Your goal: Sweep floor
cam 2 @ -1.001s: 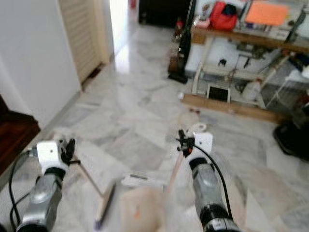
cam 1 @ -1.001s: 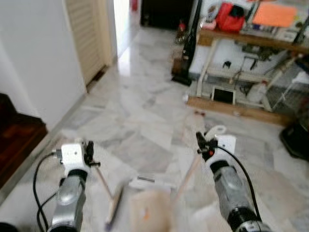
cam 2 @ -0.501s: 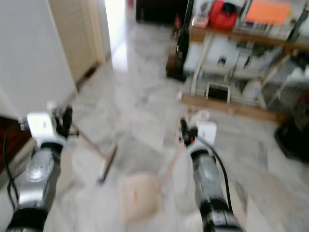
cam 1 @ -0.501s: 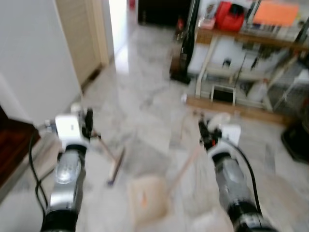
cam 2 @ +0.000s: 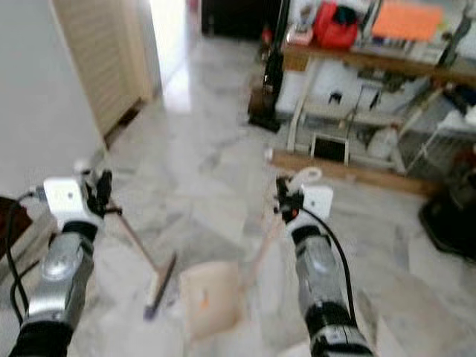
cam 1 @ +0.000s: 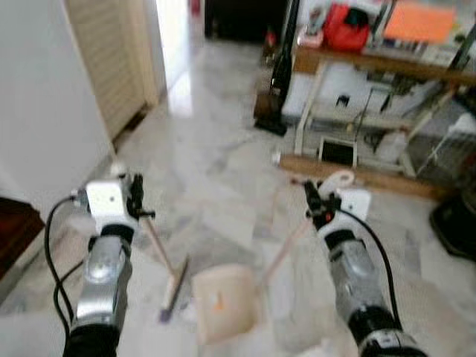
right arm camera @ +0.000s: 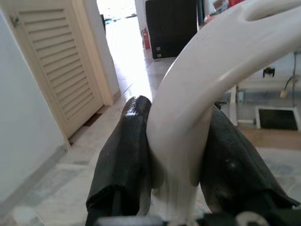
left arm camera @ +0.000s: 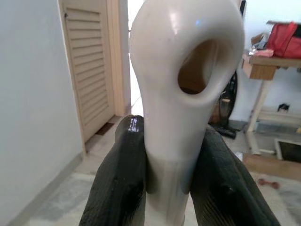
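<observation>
A pale marble floor runs toward a bright doorway, with a white wall and a louvred door along one side. On the other side stands a cluttered desk carrying a red bag and an orange sheet, with a dark upright vacuum leaning by its leg.

The left gripper holds the top of a broom, whose stick slants down from the fingers to a brush head resting on the floor. The right gripper holds a dustpan by its long handle; the tan pan is held over the floor below and between the two sets of fingers, just beside the brush head.

The head views are soft with blur, and the grips cannot be read there. The left wrist view shows the black fingers clamped on the broom's white loop end. The right wrist view shows the fingers clamped on the dustpan's curved white handle.
</observation>
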Controlling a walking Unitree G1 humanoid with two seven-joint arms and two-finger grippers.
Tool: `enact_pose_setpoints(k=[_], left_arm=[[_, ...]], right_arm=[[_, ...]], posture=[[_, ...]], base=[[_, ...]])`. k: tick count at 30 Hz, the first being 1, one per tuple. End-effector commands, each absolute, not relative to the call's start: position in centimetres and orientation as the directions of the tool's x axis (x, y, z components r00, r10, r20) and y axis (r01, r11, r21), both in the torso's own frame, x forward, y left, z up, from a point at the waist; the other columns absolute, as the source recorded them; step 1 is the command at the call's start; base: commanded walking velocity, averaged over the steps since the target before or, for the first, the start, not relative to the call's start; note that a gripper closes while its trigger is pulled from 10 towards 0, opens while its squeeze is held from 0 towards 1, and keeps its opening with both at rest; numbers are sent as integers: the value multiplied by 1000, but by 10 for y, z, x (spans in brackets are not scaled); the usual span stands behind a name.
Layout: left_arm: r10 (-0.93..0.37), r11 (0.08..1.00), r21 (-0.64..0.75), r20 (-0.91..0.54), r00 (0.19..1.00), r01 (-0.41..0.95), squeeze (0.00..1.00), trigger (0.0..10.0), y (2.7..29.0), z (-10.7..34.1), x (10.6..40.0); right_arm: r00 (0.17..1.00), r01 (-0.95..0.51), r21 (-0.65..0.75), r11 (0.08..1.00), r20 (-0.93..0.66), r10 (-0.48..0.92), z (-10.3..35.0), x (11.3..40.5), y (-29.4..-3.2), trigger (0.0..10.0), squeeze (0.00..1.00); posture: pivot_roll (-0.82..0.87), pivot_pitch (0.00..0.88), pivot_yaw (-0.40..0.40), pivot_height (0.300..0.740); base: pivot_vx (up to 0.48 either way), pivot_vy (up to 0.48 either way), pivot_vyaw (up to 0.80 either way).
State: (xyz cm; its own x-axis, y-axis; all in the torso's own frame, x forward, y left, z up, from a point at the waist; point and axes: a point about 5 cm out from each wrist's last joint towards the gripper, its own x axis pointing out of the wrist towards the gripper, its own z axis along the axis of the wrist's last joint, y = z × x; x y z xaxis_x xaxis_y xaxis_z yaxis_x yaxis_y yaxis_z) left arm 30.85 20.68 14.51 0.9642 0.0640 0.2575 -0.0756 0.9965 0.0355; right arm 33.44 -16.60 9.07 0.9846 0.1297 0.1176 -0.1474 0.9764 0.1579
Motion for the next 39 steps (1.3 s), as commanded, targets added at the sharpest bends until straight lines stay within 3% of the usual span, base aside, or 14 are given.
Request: enact_pose_setpoints(k=[1, 27, 39], left_arm=[[37, 999, 23, 295, 955, -46, 0, 10000, 197, 153, 309], [23, 987, 149, 242, 970, -61, 0, 10000, 215, 146, 311], [-25, 965, 260, 169, 985, -20, 0, 10000, 221, 130, 312]], right_arm=[[985, -121, 145, 982, 140, 100, 97, 336, -175, 10000, 0], [998, 28, 42, 999, 63, -31, 87, 334, -197, 10000, 0], [995, 100, -97, 990, 21, -98, 85, 336, -205, 10000, 0]], posture=[[49, 0, -38, 740], [49, 0, -39, 740], [48, 0, -44, 740]], base=[[0, 0, 0], [0, 0, 0], [0, 0, 0]])
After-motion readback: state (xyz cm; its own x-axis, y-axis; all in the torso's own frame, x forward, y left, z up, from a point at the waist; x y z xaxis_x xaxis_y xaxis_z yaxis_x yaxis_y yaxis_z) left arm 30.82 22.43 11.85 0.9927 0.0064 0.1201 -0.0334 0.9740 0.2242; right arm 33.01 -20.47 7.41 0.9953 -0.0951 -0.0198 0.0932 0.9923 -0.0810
